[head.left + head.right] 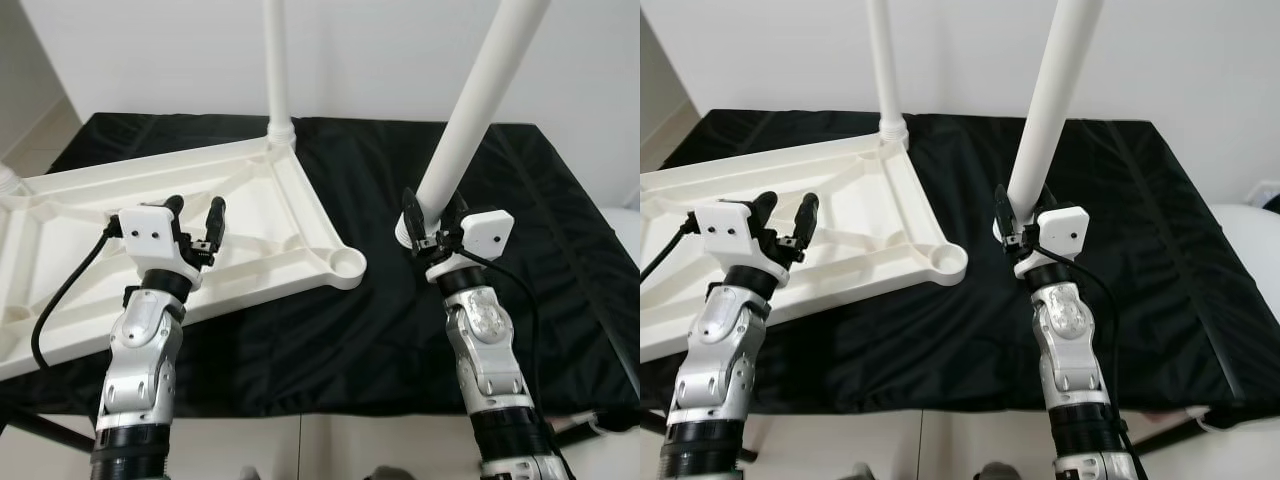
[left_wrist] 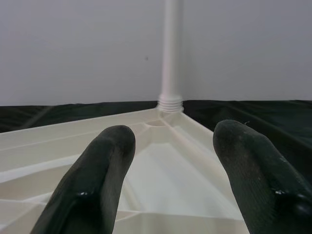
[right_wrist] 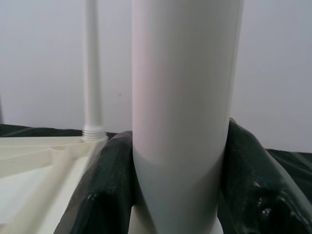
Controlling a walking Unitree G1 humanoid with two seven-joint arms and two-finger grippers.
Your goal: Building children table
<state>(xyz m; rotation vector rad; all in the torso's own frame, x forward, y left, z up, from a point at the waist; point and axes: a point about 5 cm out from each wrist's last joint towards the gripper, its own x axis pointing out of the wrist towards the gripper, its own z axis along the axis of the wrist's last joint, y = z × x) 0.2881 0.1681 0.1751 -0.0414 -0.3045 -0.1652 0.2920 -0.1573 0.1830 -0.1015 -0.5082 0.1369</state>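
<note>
A white plastic tabletop (image 1: 250,215) lies upside down on the black cloth. One white leg (image 1: 277,70) stands screwed into its far corner socket. The near corner socket (image 1: 345,264) is empty. My right gripper (image 1: 430,222) is shut on a second white leg (image 1: 470,115), held nearly upright, to the right of that empty socket; its fingers (image 3: 105,190) clamp both sides of the leg (image 3: 183,112). My left gripper (image 1: 197,222) hovers open over the tabletop's underside (image 2: 161,180), with nothing between its fingers (image 2: 97,185).
The black cloth (image 1: 520,200) covers the table, which ends at a front edge near my arms. A white wall stands behind. Pale floor shows at far left. The tabletop overhangs toward the left.
</note>
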